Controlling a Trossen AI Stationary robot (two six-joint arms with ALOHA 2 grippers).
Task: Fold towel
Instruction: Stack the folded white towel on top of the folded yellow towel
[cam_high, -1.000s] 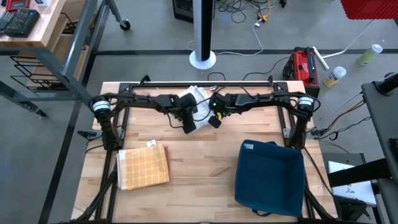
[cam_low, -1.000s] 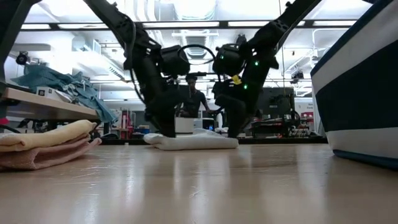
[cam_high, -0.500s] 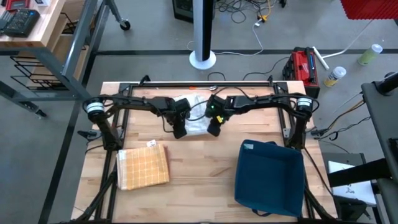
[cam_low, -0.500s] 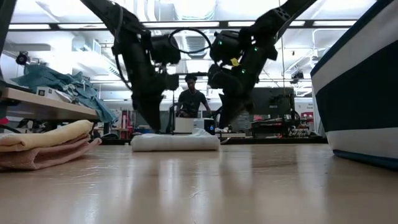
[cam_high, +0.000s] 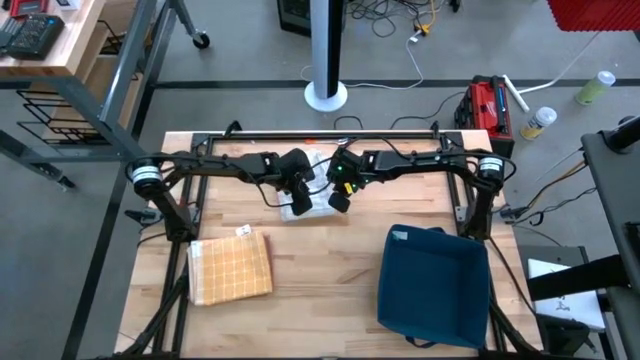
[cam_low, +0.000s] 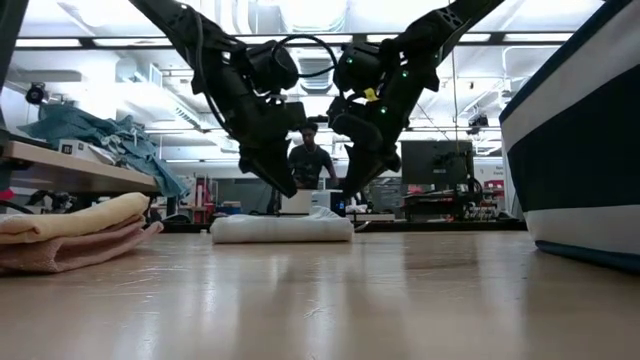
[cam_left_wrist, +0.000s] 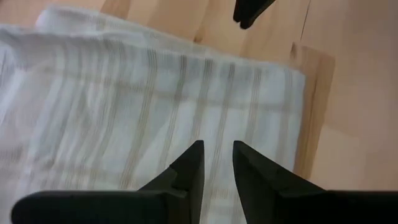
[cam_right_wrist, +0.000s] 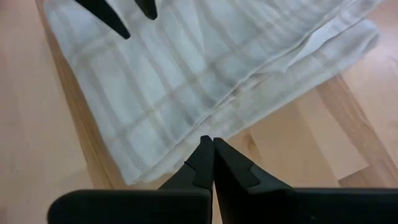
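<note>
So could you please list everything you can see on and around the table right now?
white towel: one, white with faint stripes, folded flat at the table's far middle, under both grippers
yellow checked cloth: one, folded, near-left of the table
blue bin: one, dark blue, near-right of the table
table: one, light wood
white pole base: one, on the floor beyond the table
red toolbox: one, on the floor beyond the far-right corner
person: one, dark top, in the room behind
left gripper: slightly open, above the towel, holding nothing
right gripper: shut, empty, above the towel's edge
</note>
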